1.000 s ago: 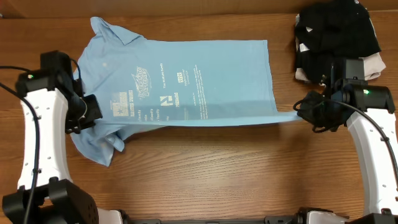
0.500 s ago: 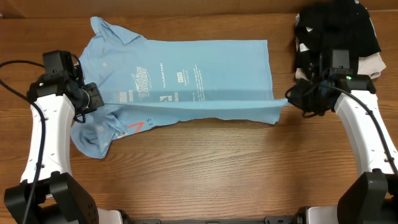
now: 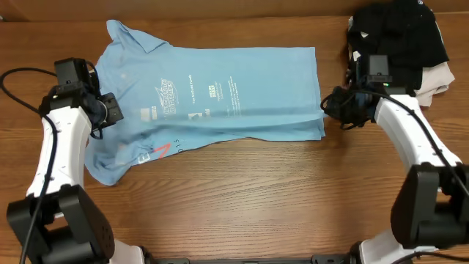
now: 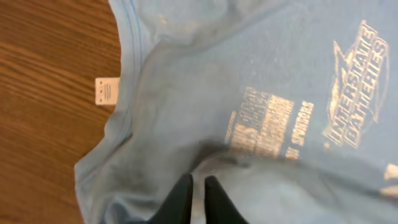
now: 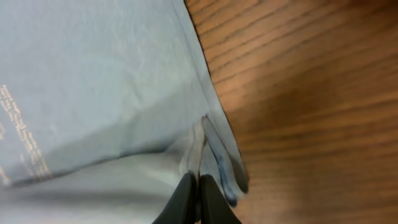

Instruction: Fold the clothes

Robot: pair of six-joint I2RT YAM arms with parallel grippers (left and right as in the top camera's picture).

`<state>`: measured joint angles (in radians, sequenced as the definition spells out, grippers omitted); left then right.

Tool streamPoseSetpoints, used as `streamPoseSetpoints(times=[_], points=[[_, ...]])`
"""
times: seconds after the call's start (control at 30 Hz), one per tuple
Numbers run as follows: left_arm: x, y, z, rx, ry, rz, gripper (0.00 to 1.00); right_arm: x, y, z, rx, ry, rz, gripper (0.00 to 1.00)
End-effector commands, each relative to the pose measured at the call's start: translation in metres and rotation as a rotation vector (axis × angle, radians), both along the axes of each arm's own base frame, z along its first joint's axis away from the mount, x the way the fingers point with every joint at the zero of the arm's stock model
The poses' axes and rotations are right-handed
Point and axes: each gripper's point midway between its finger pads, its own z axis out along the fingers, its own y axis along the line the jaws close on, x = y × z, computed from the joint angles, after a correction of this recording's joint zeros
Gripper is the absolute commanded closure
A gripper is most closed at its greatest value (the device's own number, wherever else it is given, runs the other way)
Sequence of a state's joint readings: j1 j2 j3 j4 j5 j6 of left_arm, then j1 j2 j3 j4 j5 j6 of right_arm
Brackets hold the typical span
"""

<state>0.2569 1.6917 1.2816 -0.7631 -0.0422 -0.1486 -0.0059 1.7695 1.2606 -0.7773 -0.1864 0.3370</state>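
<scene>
The light blue T-shirt [image 3: 220,95] lies spread across the table, collar at the left, hem at the right, white prints facing up. Its near long edge is folded over toward the middle, and a bit of red lettering [image 3: 160,150] shows at the lower left. My left gripper [image 3: 111,111] is letting go of a fold of the shirt near the sleeve, as the left wrist view [image 4: 198,185] shows. My right gripper [image 3: 330,108] is shut on the hem corner, also seen in the right wrist view [image 5: 198,182].
A pile of black garments [image 3: 399,37] sits at the back right on a beige folded cloth [image 3: 432,77], close behind my right arm. Bare wooden table [image 3: 256,198] lies in front of the shirt.
Both grippers have carried the shirt's near edge away from me, over the shirt's body. The fold line has moved up and the stretched edge has gone slack onto the cloth.
</scene>
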Motion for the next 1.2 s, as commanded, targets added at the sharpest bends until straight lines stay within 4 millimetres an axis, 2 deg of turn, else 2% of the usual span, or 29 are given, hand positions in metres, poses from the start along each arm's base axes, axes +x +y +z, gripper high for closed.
streamPoseSetpoints(times=[0.0, 0.2, 0.27, 0.3, 0.33, 0.37, 0.4, 0.5, 0.57, 0.63, 0.83, 1.03, 1.17], points=[[0.001, 0.005, -0.016, 0.012, 0.035, -0.003, 0.84, 0.010, 0.003, -0.005, 0.000, -0.013, 0.005, 0.96], [0.013, 0.008, -0.037, 0.011, 0.039, -0.003, 0.79, 0.028, 0.005, -0.007, -0.001, -0.074, 0.011, 0.96], [0.015, 0.008, -0.039, 0.010, 0.037, -0.004, 0.78, 0.036, 0.005, -0.003, -0.001, -0.109, 0.011, 0.93], [0.015, 0.008, -0.038, 0.008, 0.035, -0.005, 0.79, 0.039, 0.006, -0.002, -0.001, -0.127, 0.012, 0.81], [0.015, 0.007, -0.036, 0.004, 0.035, -0.006, 0.78, 0.043, 0.006, 0.000, -0.001, -0.143, 0.013, 0.55], [0.013, 0.006, -0.032, -0.005, 0.042, -0.008, 0.76, 0.045, 0.006, 0.001, -0.002, -0.153, 0.014, 0.20], [0.012, 0.002, -0.027, -0.026, 0.048, -0.015, 0.72, 0.046, 0.006, 0.002, -0.001, -0.157, 0.014, 0.00], [0.001, -0.014, -0.009, -0.113, 0.101, -0.039, 0.62, 0.043, 0.006, 0.004, -0.001, -0.144, 0.014, 0.00], [-0.014, -0.023, 0.003, -0.160, 0.169, -0.043, 0.60, 0.038, 0.006, 0.007, -0.002, -0.121, 0.015, 0.00], [-0.032, -0.024, 0.006, -0.171, 0.242, -0.005, 0.60, 0.034, 0.006, 0.009, -0.003, -0.101, 0.019, 0.00], [-0.065, -0.024, -0.023, -0.192, 0.360, 0.038, 0.60, 0.025, 0.007, 0.005, -0.018, -0.069, 0.060, 0.00], [-0.074, -0.029, -0.048, -0.196, 0.380, 0.031, 0.60, 0.021, 0.006, 0.004, -0.021, -0.056, 0.068, 0.00], [-0.079, -0.031, -0.061, -0.203, 0.382, 0.050, 0.71, 0.021, 0.006, 0.004, -0.021, -0.055, 0.068, 0.00]])
